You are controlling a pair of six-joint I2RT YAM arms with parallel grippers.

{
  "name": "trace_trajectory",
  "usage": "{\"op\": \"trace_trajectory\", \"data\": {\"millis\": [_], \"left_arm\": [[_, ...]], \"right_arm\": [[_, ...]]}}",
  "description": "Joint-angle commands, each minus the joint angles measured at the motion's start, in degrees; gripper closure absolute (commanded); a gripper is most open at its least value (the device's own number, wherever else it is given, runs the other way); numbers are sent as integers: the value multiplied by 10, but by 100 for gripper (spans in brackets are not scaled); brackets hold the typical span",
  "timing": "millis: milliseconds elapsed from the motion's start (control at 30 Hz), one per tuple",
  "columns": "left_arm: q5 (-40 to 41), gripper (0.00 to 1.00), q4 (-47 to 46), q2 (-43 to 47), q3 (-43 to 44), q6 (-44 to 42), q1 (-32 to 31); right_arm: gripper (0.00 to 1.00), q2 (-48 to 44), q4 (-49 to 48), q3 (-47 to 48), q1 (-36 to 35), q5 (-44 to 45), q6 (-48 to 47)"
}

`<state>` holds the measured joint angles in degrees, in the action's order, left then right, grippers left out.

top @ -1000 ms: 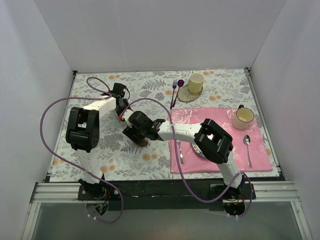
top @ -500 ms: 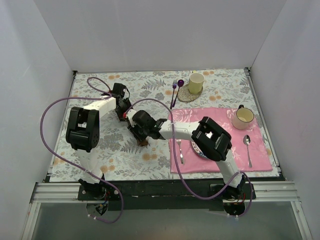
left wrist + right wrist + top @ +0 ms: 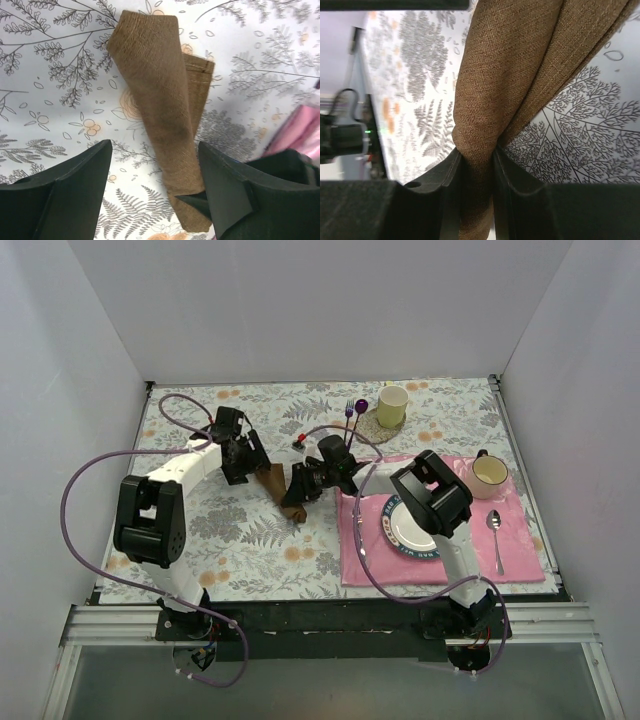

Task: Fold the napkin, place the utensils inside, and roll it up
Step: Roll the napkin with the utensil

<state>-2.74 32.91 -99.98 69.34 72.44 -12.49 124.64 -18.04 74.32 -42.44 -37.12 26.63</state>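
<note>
The dark brown napkin (image 3: 294, 502) is bunched into a long folded bundle on the floral tablecloth at mid table. My right gripper (image 3: 306, 486) is shut on one end of it; in the right wrist view the cloth (image 3: 520, 65) is pinched between the fingers (image 3: 445, 185). My left gripper (image 3: 258, 470) stands open astride the other end (image 3: 160, 100), its fingers (image 3: 60, 190) apart from the cloth. A purple fork (image 3: 347, 427) and purple spoon (image 3: 360, 407) lie at the far middle. A silver fork (image 3: 360, 540) and silver spoon (image 3: 495, 530) lie on the pink placemat (image 3: 520, 560).
A blue-rimmed plate (image 3: 410, 528) sits on the placemat under the right arm. A yellow cup (image 3: 392, 404) stands on a round coaster at the back, and a mug (image 3: 487, 476) at the placemat's far right corner. White walls enclose the table.
The left gripper opened and let go of the napkin. The right gripper shut on it.
</note>
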Motion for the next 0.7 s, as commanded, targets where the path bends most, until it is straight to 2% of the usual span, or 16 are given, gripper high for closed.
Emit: {"op": "trace_trajectory", "data": {"millis": [0, 67, 167, 367, 467, 600, 667], "left_arm": [[-40, 33, -47, 37, -43, 31, 1], [-53, 35, -69, 30, -54, 43, 1], [-60, 35, -90, 15, -58, 47, 1], [-50, 41, -103, 3, -68, 49, 1], [-40, 50, -112, 2, -80, 55, 1], [-38, 71, -113, -12, -78, 61, 1], [-33, 76, -99, -21, -65, 60, 1]], "right_arm": [[70, 45, -144, -30, 13, -137, 163], [70, 60, -198, -38, 17, -160, 218], [71, 75, -228, -43, 23, -174, 261], [71, 83, -259, -47, 31, -175, 293], [70, 85, -271, -51, 35, -168, 311], [69, 86, -269, -48, 35, -165, 313], [65, 81, -243, -44, 36, -165, 289]]}}
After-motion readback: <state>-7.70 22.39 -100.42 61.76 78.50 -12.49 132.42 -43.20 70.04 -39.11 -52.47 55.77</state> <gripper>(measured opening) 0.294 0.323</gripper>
